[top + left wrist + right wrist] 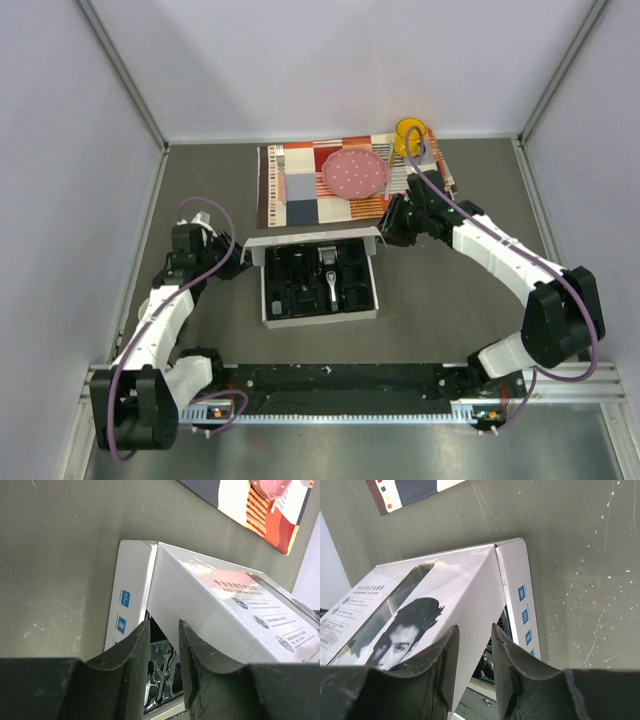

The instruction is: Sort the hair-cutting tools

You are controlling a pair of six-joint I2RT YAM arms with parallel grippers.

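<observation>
Tray (300,285) contents include a hair clipper
</observation>
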